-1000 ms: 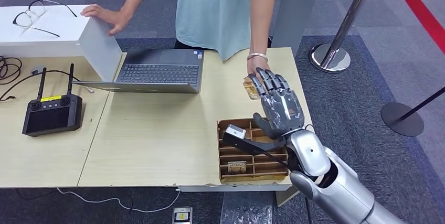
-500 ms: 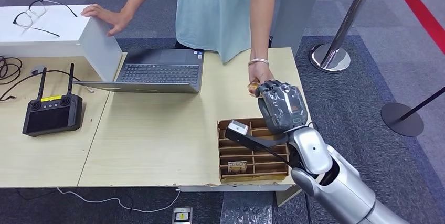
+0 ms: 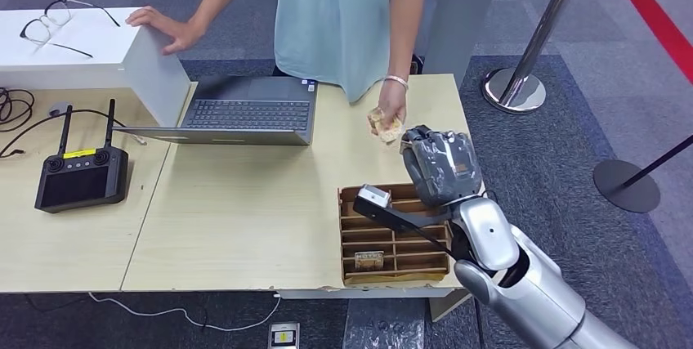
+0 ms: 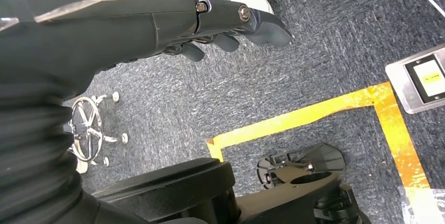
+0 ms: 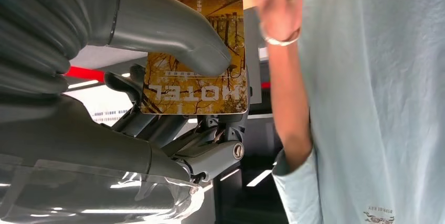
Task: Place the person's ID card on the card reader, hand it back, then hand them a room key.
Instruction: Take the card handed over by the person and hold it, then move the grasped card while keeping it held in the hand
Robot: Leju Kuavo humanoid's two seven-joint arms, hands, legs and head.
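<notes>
Person's hand (image 3: 386,118) has withdrawn with one card; right hand (image 3: 440,165) grips one room key (image 5: 195,52).

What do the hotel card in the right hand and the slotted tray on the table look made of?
Hotel card: likely glossy printed plastic, flat with rounded corners. Slotted tray: brown cardboard or thin wood, matte, raw-edged dividers; which one is unclear.

Even indoor light, soft shadows; wrist views sharp, ceiling-lamp glare behind.
</notes>
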